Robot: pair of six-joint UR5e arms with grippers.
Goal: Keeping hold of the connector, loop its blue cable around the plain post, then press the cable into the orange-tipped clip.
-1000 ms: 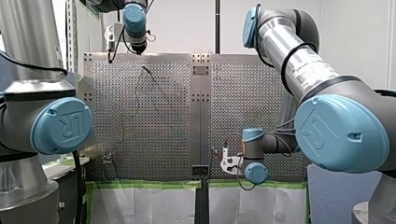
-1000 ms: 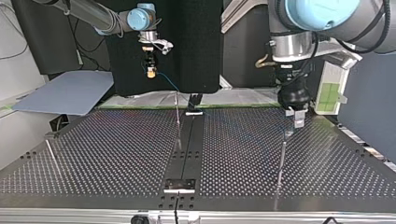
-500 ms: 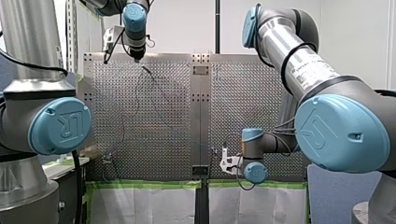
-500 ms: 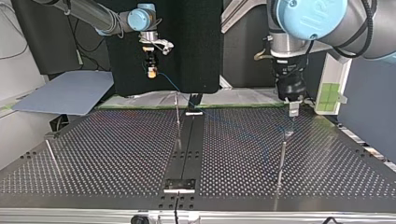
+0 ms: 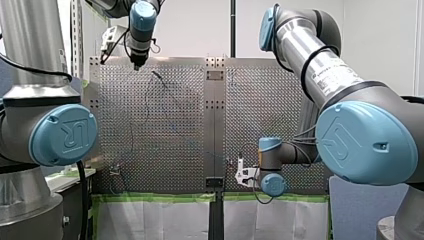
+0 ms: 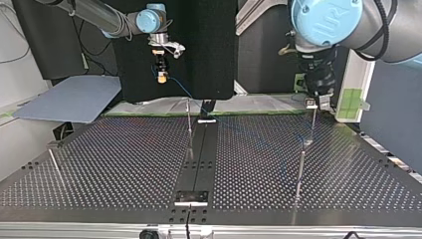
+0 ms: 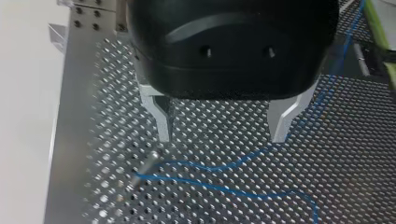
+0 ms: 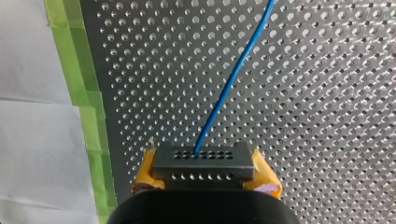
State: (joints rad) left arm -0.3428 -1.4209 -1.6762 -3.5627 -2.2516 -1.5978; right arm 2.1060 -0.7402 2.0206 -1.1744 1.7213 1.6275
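My right gripper [image 8: 205, 184] is shut on the black connector [image 8: 203, 162], which sits between its yellow pads [image 8: 144, 179]. The blue cable [image 8: 229, 84] runs from the connector out over the perforated plate. In the top view my right gripper [image 6: 160, 77] hangs above the table's far edge at the left. My left gripper [image 7: 222, 135] is open, its metal fingers [image 7: 161, 119] wide apart and empty above the plate. Just ahead of it, the cable [image 7: 210, 186] bends around a thin metal post [image 7: 145, 164]. In the top view my left gripper [image 6: 313, 103] hovers over a post [image 6: 312, 124] at the right.
More thin posts stand on the perforated table [image 6: 124, 159]: one near the middle [image 6: 189, 124], one at the right [image 6: 300, 172], one at the left [image 6: 54, 167]. Green tape [image 8: 88, 116] and white sheeting border the plate. No orange tip shows on the posts.
My left gripper has risen and drawn back toward the far edge in the top view, and moved left in the front view. My right arm has stayed still with the connector.
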